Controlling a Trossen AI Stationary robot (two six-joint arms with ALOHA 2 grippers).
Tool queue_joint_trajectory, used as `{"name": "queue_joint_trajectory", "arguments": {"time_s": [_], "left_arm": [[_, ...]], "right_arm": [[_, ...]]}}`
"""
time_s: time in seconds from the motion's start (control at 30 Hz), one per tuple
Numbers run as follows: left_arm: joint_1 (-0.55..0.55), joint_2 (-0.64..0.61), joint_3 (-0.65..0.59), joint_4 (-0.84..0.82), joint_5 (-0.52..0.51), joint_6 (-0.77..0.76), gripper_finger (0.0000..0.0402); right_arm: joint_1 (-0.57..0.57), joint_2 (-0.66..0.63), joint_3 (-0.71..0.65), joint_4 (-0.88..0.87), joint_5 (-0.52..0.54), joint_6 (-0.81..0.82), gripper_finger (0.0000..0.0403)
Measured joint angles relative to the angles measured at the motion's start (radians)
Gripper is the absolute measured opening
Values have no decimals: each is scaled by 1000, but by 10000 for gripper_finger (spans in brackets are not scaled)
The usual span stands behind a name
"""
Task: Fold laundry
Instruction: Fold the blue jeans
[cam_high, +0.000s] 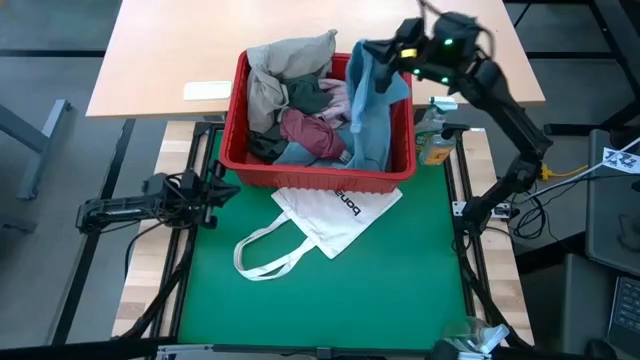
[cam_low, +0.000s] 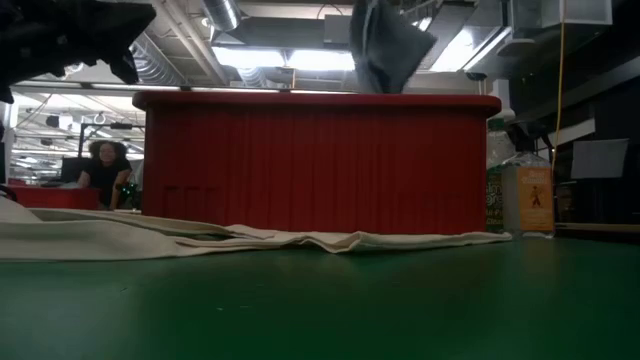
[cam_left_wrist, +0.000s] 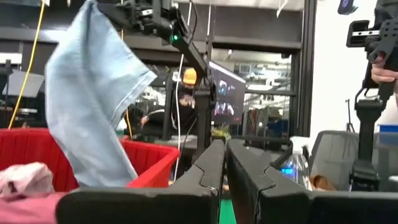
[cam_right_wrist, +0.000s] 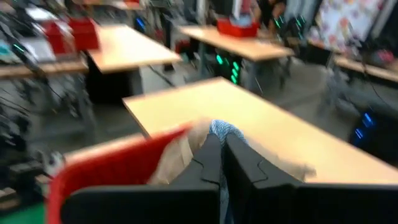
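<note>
1. Counter (cam_high: 330, 300) carries a red basket (cam_high: 300, 178) heaped with laundry (cam_high: 300, 110).
2. Light blue garment (cam_high: 368, 110) hangs from the right claw (cam_high: 372, 50), pinched tight above the basket; it may snag.
3. Left claw (cam_high: 222, 190) waits pressed closed beside the basket.

From the low view you get only the red basket's (cam_low: 315, 165) front wall; the garments inside are hidden behind it, and the light blue garment (cam_low: 388, 45) runs off the top edge, so the right gripper (cam_high: 372, 52) holding it is out of that picture. The white tote bag (cam_high: 335, 215) tucks under the basket's front wall in the high view, hiding its far edge. The right wrist view is smeared, so you can't judge how much blue cloth sits between those fingers (cam_right_wrist: 208, 163)
</note>
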Motion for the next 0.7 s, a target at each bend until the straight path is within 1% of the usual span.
{"name": "queue_joint_trajectory", "arguments": {"time_s": [0.2,0.33,0.47,0.57,0.7], "left_arm": [[0,58,0,123,-10,2,15],[0,139,0,264,-19,3,15],[0,257,32,349,-44,3,15],[0,368,98,361,-68,9,15],[0,541,210,361,-74,80,15]], "right_arm": [[0,0,121,-1,-64,10,2],[0,0,166,0,-73,11,2],[0,0,175,7,-87,12,2],[0,1,175,9,-87,12,2],[-1,1,175,13,-87,11,2]]}}
